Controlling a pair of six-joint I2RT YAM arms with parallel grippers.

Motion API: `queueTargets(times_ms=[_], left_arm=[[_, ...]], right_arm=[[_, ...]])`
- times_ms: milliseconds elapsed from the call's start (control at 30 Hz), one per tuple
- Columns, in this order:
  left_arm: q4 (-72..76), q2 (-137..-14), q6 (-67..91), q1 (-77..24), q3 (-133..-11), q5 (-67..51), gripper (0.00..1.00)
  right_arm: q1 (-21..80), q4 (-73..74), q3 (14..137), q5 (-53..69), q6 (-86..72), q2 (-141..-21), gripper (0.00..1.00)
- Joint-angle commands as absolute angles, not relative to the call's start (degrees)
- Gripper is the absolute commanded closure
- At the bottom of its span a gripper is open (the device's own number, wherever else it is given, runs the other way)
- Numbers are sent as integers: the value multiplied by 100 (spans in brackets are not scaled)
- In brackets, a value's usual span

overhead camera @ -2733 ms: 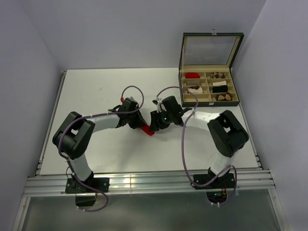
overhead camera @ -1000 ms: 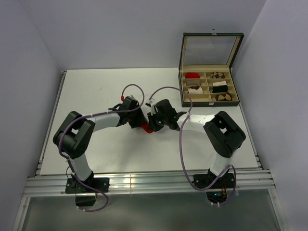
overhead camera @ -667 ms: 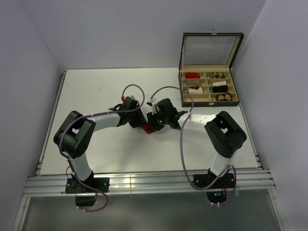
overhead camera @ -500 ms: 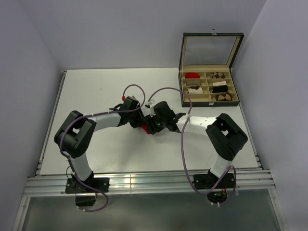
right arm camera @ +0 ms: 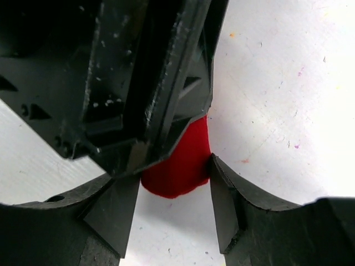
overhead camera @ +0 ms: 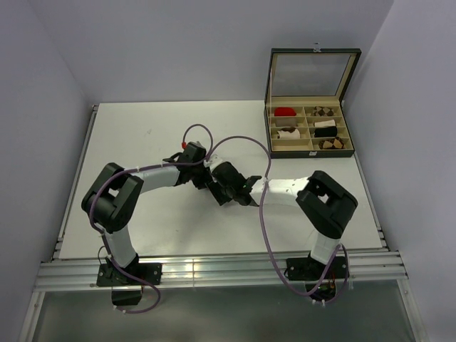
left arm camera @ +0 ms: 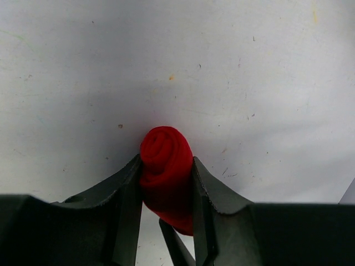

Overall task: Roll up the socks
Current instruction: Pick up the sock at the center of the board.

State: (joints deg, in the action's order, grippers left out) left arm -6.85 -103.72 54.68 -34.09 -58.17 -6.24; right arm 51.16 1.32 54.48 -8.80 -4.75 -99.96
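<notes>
The red sock [left arm camera: 165, 148] is a tight roll on the white table, clamped between my left gripper's [left arm camera: 166, 173] two fingers. In the right wrist view its loose end [right arm camera: 180, 158] sticks out from under the left gripper's black body [right arm camera: 138, 72]. My right gripper [right arm camera: 175, 184] is open, with its jaws on either side of that end and the right finger [right arm camera: 224, 205] touching it. In the top view the two grippers meet at mid-table, left [overhead camera: 205, 181] and right [overhead camera: 216, 191], and hide the sock. No cream sock lies loose on the table.
An open box [overhead camera: 308, 153] with a raised lid stands at the back right. Its cells hold a red roll [overhead camera: 285, 112], a cream-and-brown bundle [overhead camera: 288, 133], a black-and-white bundle [overhead camera: 325, 128] and brown-patterned bundles. Purple cables loop over both arms.
My right gripper has come down a little over the red sock's end and now covers it in the top view. My left gripper has stayed shut on the roll.
</notes>
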Motion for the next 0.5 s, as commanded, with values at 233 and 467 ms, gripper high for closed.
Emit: queueTargets(times_ms=[233,467], left_arm=[[-1072,-10600,5273,-3542,-5836,-668,73],[-1072,-10608,5265,-3551,-5854,-686,72]], right_arm=[[5221,-413,5677,-949,-299,-10405,38],[5229,-159,5774,-1274,-202,-10793,43]])
